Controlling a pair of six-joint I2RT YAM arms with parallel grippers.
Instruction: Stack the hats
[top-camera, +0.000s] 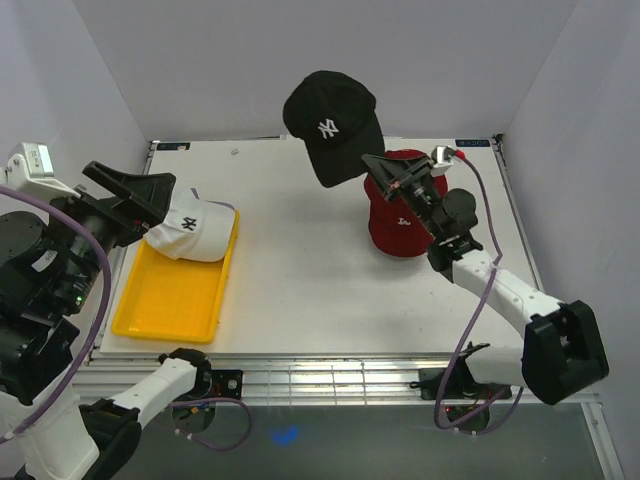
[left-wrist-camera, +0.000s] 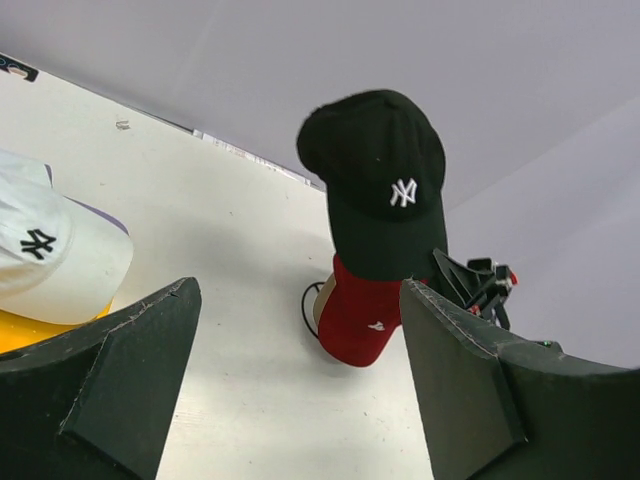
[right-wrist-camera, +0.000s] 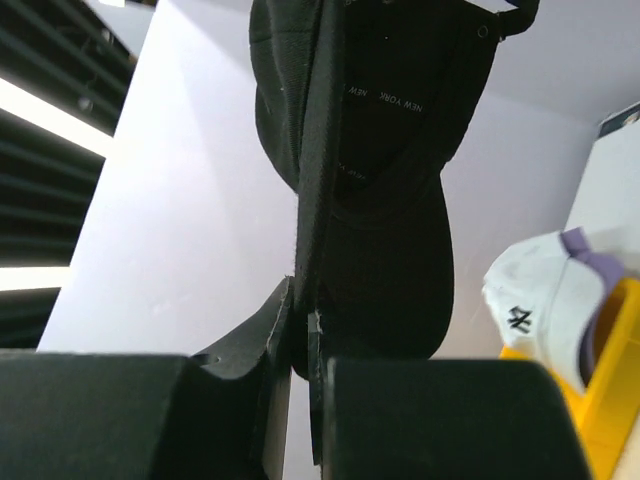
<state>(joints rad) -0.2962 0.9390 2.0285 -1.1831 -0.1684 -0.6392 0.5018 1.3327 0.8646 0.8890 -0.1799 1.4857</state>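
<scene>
My right gripper (top-camera: 372, 163) is shut on the brim edge of the black NY cap (top-camera: 330, 122) and holds it high above the table, over the red cap (top-camera: 398, 218). In the right wrist view the jaws (right-wrist-camera: 303, 322) pinch the brim of the black cap (right-wrist-camera: 380, 180). The white NY cap (top-camera: 190, 232) lies on the yellow tray (top-camera: 170, 300), with a lavender cap's edge (top-camera: 226, 209) showing under it. My left gripper (top-camera: 163, 205) is open and empty next to the white cap. The left wrist view shows the black cap (left-wrist-camera: 385, 180), the red cap (left-wrist-camera: 362, 322) and the white cap (left-wrist-camera: 40, 250).
A black wire loop (left-wrist-camera: 305, 300) sticks out from under the red cap's left side. White walls close the table at the back and both sides. The yellow tray sits at the table's left front.
</scene>
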